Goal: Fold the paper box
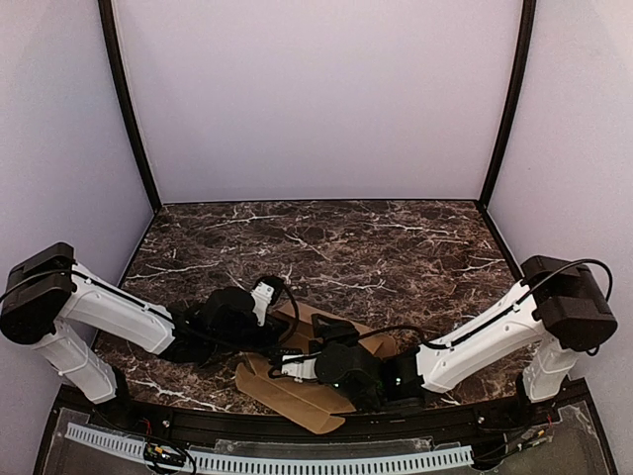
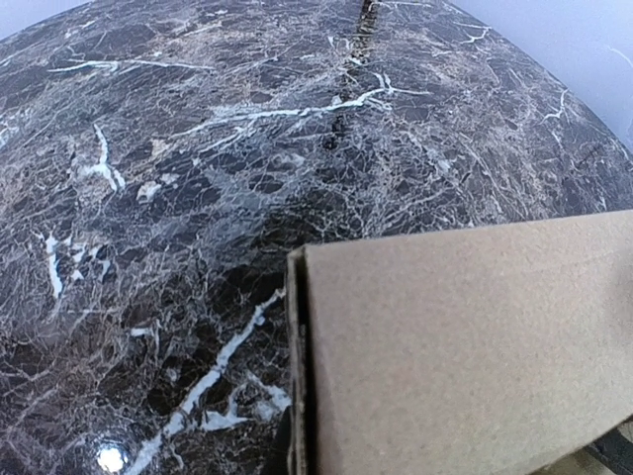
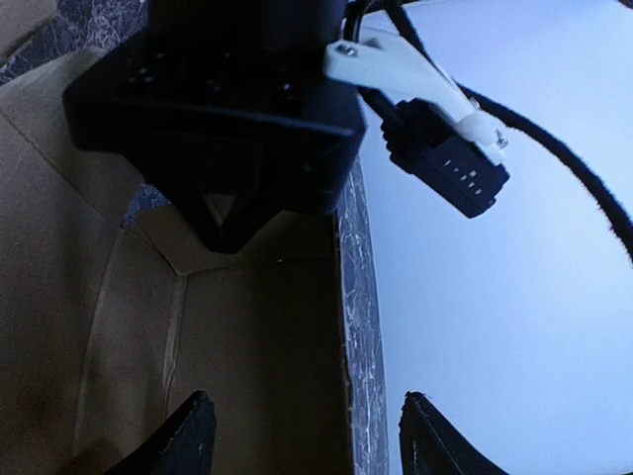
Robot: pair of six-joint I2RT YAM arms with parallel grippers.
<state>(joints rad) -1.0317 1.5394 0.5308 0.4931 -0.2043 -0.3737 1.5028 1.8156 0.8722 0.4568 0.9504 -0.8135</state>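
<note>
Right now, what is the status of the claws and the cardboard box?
Left claw shut on raised flap of plain brown cardboard paper box. Right claw open, astride flap edge. No other object in the way.

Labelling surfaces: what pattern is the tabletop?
Dark marble tabletop with white veins, best in the left wrist view.

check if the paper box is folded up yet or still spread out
Mostly spread: the paper box lies low on the table with creased flaps splayed out, not closed into a box shape.
</note>
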